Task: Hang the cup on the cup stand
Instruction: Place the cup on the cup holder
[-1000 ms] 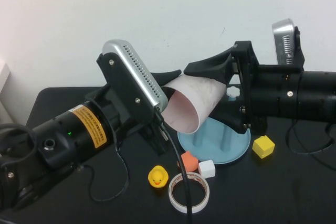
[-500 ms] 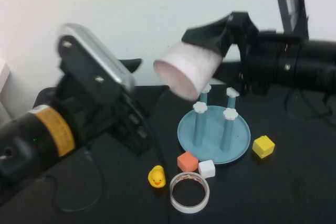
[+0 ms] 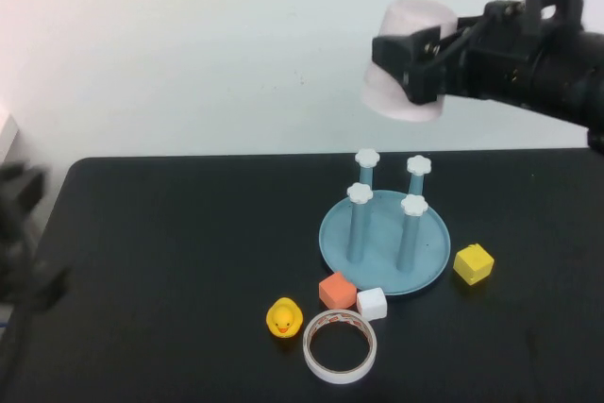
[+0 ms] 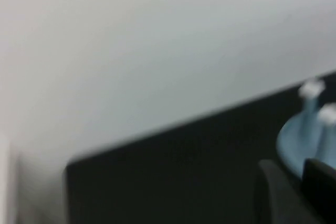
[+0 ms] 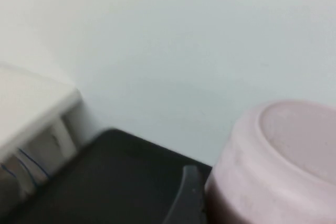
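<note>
Cup [image 3: 408, 63] in right gripper [image 3: 415, 68], above cup stand [image 3: 427, 274].

Even, bright, diffuse light fills the scene; the white wall [image 3: 189, 44] reads clean with no glare. Around the cup stand [image 3: 429, 266] shadows are faint on the black table [image 3: 170, 252]. Left of the stand, at the table's left side, the left arm is a dark motion smear. The left wrist view is soft throughout, the stand's posts [image 4: 311, 100] smeared. In the right wrist view the cup [image 5: 273, 166] is close and out of focus.
</note>
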Available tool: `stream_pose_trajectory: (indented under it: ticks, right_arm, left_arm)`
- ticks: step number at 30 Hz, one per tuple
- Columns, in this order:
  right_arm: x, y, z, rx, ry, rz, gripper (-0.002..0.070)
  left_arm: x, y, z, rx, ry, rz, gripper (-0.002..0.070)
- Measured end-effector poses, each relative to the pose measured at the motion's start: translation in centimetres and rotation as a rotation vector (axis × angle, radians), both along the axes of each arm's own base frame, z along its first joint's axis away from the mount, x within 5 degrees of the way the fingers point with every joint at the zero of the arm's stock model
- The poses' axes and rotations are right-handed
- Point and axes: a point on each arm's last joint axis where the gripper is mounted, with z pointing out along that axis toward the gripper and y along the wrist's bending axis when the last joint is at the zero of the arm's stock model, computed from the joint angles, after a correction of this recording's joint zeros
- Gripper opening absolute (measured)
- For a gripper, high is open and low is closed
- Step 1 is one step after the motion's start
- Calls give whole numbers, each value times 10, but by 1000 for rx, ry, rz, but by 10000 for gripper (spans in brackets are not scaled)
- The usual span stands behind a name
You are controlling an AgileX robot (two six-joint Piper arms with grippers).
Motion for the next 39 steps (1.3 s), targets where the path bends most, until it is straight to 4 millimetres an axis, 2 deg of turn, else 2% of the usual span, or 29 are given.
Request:
stream_pose_trajectory:
  ticks: [4,12,19,23,30,33,39]
  right_arm:
    - [17,7,-20,-66,15,6,608]
    - [55,23,-56,-123,62,-3,608]
    - [73,31,-71,-281,-26,60,608]
    - [79,36,-71,-385,-120,124,607]
    - [98,49,-74,-399,-184,177,607]
    - [107,53,-83,-403,-179,174,607]
    - [130,60,-114,-435,-143,145,607]
  left_arm:
    - [-18,20,-5,49,102,72,13]
    - [-39,35,-7,63,153,78,0]
    - [-42,37,-6,77,144,71,0]
    - [-42,37,-6,96,140,61,0]
    - [-42,37,-7,112,149,63,0]
    - [-43,38,-9,119,162,70,0]
    - [-43,40,-11,131,186,83,0]
